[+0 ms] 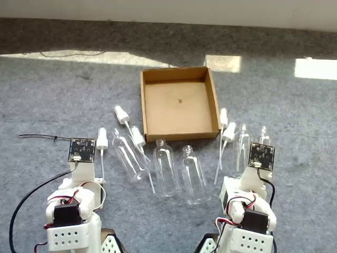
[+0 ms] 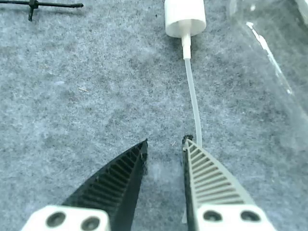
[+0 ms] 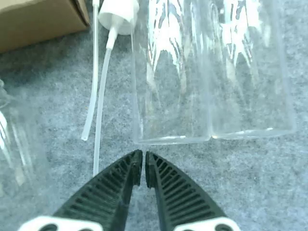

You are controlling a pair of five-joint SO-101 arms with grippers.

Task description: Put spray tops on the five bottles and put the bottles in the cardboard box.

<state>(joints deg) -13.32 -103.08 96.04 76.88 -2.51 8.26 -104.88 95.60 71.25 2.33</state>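
White spray top (image 2: pixel 185 21) looks light, its tube (image 2: pixel 194 101) bendy; I'd grab the cap (image 2: pixel 185 12); left gripper (image 2: pixel 165 142) spread, right gripper (image 3: pixel 143 155) pressed together.

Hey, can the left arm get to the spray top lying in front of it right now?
Probably yes. The left gripper is open and the spray top lies straight ahead, with bare carpet between; its tube already runs up beside one fingertip.
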